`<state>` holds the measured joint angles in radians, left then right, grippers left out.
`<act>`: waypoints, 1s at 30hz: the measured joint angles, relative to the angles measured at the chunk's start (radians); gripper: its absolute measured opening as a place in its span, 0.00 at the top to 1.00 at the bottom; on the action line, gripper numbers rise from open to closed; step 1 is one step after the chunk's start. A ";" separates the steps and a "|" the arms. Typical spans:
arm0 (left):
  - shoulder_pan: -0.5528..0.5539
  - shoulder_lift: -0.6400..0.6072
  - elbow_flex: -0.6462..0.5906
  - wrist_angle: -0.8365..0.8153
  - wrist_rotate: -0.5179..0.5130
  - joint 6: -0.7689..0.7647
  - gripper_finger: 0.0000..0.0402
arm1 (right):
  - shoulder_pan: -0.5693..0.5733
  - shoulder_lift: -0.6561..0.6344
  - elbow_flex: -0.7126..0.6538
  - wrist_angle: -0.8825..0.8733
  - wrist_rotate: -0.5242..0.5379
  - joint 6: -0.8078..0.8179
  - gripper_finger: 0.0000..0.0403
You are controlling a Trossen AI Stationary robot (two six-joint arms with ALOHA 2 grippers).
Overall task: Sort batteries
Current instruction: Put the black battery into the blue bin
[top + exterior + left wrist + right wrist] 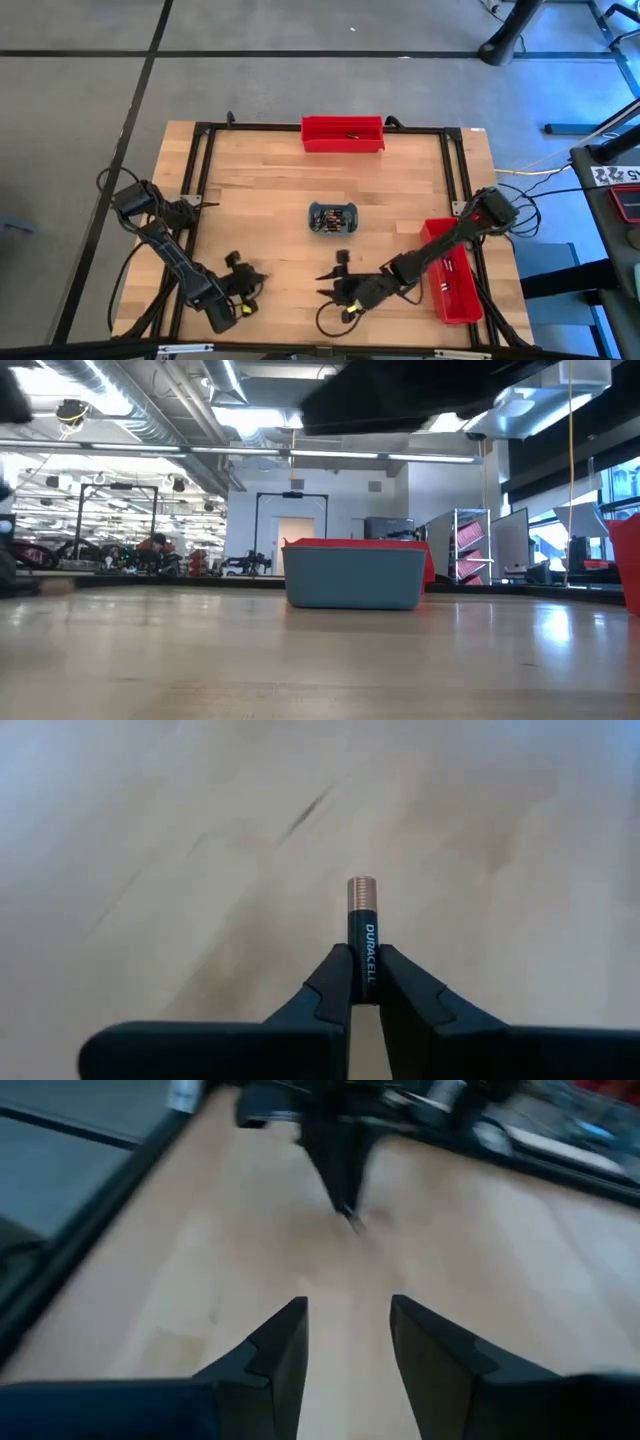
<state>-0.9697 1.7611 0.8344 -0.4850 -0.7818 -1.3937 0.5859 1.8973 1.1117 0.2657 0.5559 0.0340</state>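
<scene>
Left gripper (364, 982) pinches a battery (362, 935) above the table (180, 840); right gripper (348, 1342) hangs spread.

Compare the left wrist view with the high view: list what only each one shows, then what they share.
Only the left wrist view shows the battery, black with a copper end, pinched between the left gripper's fingertips. Only the high view shows the whole layout: the red bin at the far edge, another red bin at the right, the small grey-blue tray mid-table, and the right gripper, open. Both show the wooden table and the left gripper.
</scene>
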 joint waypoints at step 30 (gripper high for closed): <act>0.171 -0.002 0.079 0.501 -0.039 0.664 0.92 | -0.128 0.179 0.000 0.365 -0.332 0.039 0.64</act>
<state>-0.7983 1.7592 0.9131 0.0164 -0.8211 -0.7296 0.4576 2.0766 1.1122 0.6305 0.2244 0.0731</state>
